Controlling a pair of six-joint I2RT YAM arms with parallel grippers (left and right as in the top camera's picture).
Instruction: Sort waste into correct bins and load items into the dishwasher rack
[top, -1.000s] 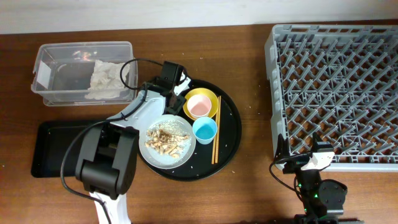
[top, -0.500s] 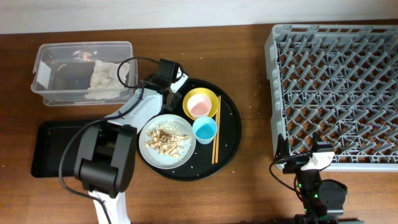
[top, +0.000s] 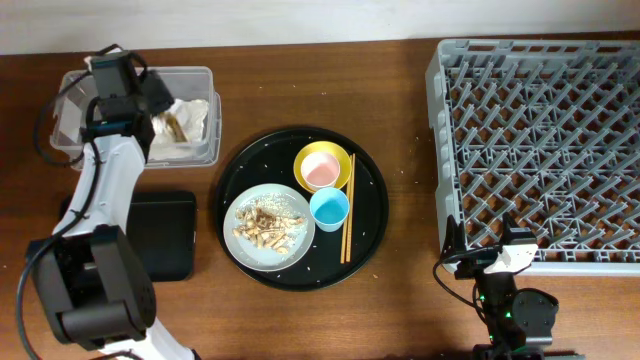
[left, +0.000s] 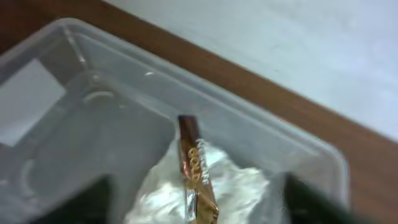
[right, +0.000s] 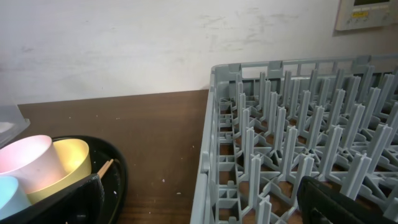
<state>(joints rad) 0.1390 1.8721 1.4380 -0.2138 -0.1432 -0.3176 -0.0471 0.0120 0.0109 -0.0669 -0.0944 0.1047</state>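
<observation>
seemingly in the waste-sorting step, the left gripper (top: 155, 100) hangs released over the clear tub (top: 213, 140), a brown-gold wrapper (left: 194, 174) on the napkin (left: 239, 186) inside; next, the food scraps (top: 265, 222) need a reach back to the plate (top: 290, 250).
</observation>
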